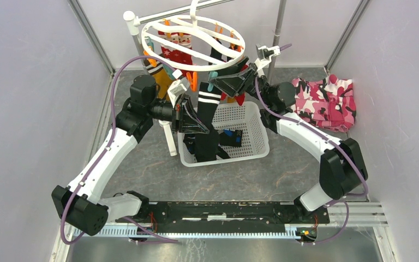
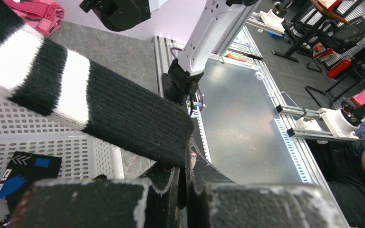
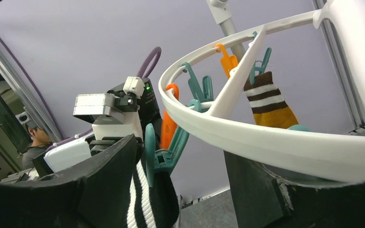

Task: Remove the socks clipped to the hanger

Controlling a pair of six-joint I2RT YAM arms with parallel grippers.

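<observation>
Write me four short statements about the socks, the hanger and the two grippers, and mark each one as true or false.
1. The left gripper is shut on the black striped sock. True.
2. This sock is already free of the hanger. False: a teal clip holds its cuff.
3. The right gripper is open, with one finger on each side of the hanger ring. True.
4. The pink camouflage cloth lies inside the basket. False: it lies on the table, to the right of the basket.
</observation>
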